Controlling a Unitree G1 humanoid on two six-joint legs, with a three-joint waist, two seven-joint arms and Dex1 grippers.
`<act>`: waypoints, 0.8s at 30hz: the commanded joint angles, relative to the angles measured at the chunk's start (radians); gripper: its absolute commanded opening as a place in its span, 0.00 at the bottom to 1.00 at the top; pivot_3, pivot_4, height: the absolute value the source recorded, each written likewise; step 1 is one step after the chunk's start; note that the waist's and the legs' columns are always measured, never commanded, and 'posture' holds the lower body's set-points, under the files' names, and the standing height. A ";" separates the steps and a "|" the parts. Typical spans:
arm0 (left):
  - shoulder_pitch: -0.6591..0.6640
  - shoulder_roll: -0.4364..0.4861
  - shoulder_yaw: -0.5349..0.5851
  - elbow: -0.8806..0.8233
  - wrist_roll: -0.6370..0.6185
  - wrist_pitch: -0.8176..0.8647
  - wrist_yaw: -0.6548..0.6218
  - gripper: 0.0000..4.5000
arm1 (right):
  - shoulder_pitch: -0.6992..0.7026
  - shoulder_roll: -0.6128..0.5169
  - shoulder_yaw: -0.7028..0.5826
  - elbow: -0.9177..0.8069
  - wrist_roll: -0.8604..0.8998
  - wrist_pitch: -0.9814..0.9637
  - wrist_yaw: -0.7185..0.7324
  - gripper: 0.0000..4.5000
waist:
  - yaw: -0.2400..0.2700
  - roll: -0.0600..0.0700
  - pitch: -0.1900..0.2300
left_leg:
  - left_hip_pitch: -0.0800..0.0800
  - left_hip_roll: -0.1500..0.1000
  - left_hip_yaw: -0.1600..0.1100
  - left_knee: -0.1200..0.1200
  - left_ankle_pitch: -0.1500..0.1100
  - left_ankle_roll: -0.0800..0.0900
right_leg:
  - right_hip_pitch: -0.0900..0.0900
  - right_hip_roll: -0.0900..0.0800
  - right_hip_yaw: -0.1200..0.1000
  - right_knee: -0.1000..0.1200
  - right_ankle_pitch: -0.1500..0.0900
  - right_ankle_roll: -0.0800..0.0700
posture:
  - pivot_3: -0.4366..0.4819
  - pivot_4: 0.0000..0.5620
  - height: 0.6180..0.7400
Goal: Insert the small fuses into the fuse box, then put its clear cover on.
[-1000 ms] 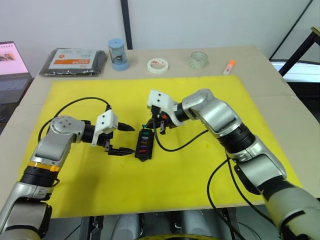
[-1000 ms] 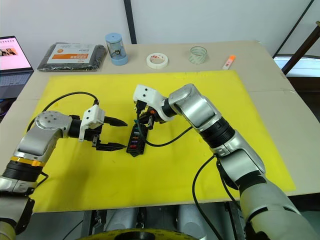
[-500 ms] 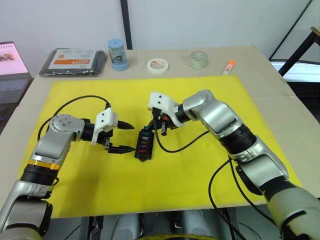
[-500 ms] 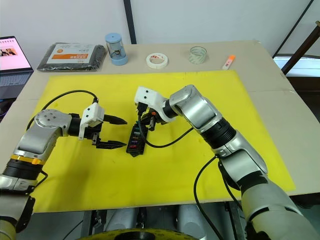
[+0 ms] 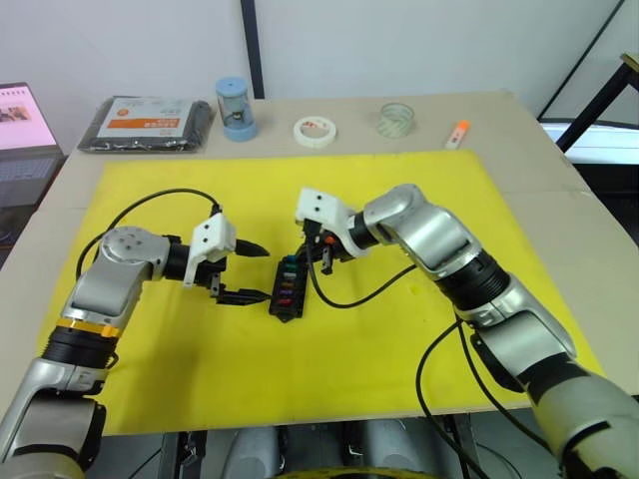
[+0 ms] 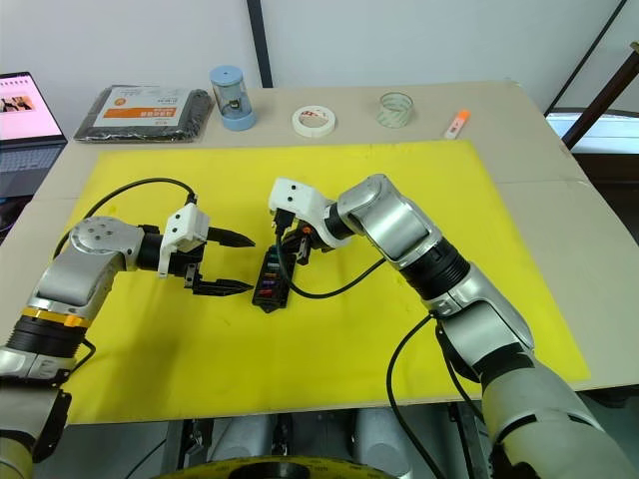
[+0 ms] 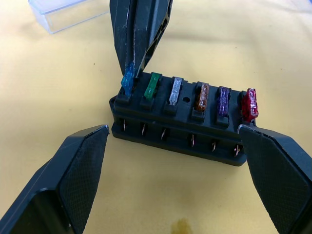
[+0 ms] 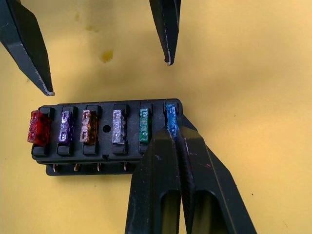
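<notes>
The fuse box lies on the yellow mat about mid-table, a black block with six small fuses standing in its row of slots: red, purple, tan, clear, green and blue from one end to the other. The blue fuse sits in the end slot, and the right gripper has its two fingers pressed together with their tips on that fuse, touching its top edge. The left gripper is on the box's other side, its fingers spread wide apart; in the left wrist view the two pads flank the box's long side without touching it. The clear cover lies on the mat beyond the box, apart from it. The mat covers most of a tan tabletop. Along the table's far edge stand a flat black packet with an orange label, a blue cylindrical container, a white tape roll, a clear tape roll and a small orange marker. A laptop with a lit screen is at the far left, and a pale wall rises behind the table.
</notes>
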 commanded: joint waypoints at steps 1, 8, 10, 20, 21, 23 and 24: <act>-0.003 0.002 0.019 -0.021 -0.003 -0.017 0.006 0.99 | -0.016 0.008 0.002 -0.014 -0.016 0.007 -0.019 0.00 | 0.000 0.000 0.000 | 0.000 0.000 0.000 0.000 0.000 0.000 | 0.000 0.000 0.000 0.000 0.000 0.000 | 0.48 0.27 1.00; 0.001 -0.001 0.019 -0.023 -0.002 -0.021 0.013 0.99 | -0.005 0.013 0.016 -0.046 -0.004 0.045 -0.016 0.00 | 0.000 0.000 0.000 | 0.000 0.000 0.000 0.000 0.000 0.000 | 0.000 0.000 0.000 0.000 0.000 0.000 | 0.48 0.27 1.00; 0.001 -0.002 0.017 -0.022 -0.002 -0.022 0.015 0.99 | -0.001 0.013 0.024 -0.048 -0.008 0.047 -0.018 0.00 | 0.000 0.000 0.000 | 0.000 0.000 0.000 0.000 0.000 0.000 | 0.000 0.000 0.000 0.000 0.000 0.000 | 0.48 0.27 1.00; 0.006 -0.006 0.013 -0.019 0.004 -0.030 0.021 0.99 | 0.017 0.022 0.059 -0.014 -0.031 0.064 -0.041 0.00 | -0.002 0.000 0.000 | 0.001 0.000 0.000 0.000 0.000 0.000 | 0.000 0.000 0.000 0.000 0.000 0.000 | 0.48 0.27 1.00; 0.008 -0.005 0.013 -0.021 0.004 -0.030 0.021 0.99 | 0.019 0.021 0.061 -0.014 -0.031 0.064 -0.039 0.00 | -0.002 0.000 0.000 | 0.001 0.000 0.000 0.000 0.000 0.000 | 0.001 0.000 0.000 0.000 0.000 0.000 | 0.48 0.27 1.00; 0.012 -0.005 0.013 -0.027 0.003 -0.030 0.024 0.99 | 0.024 0.021 0.063 -0.009 -0.031 0.067 -0.037 0.00 | -0.002 0.000 0.000 | 0.001 0.000 0.000 0.000 0.000 0.000 | 0.001 0.000 0.000 0.000 0.000 0.000 | 0.48 0.27 1.00; 0.013 -0.005 0.013 -0.029 0.002 -0.029 0.025 0.99 | 0.025 0.022 0.062 -0.007 -0.029 0.069 -0.036 0.00 | -0.002 0.000 0.000 | 0.001 0.000 0.000 0.000 0.000 0.000 | 0.001 0.000 0.000 0.000 0.000 0.000 | 0.48 0.27 1.00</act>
